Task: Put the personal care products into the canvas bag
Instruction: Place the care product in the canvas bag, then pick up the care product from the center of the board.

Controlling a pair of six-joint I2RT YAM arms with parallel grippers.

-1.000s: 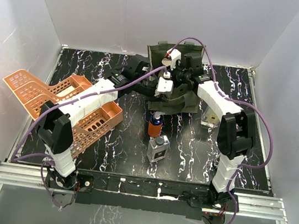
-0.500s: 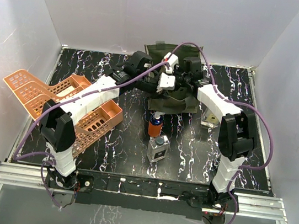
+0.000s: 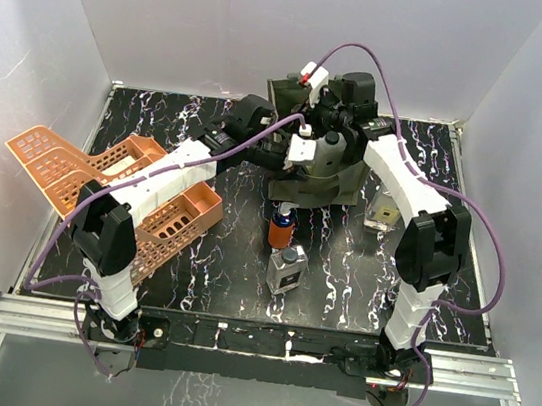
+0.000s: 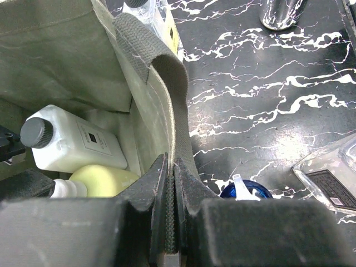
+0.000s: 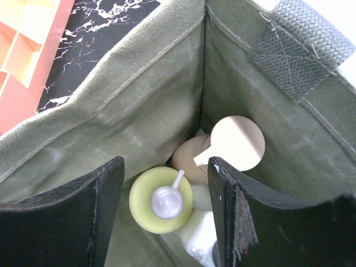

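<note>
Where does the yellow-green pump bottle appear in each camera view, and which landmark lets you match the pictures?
Top external: not visible; the inside of the canvas bag is partly hidden here.
Left wrist: the yellow-green pump bottle sits lower left, inside the bag, just below a white bottle.
Right wrist: bottom centre, seen from above, beside a tan bottle.
Shared landmark: the olive canvas bag, in all three views.

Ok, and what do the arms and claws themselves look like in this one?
Both arms have white link shells, black joint housings and a purple cable looped along each. The left claw and right claw have blocky matt-black fingers.
</note>
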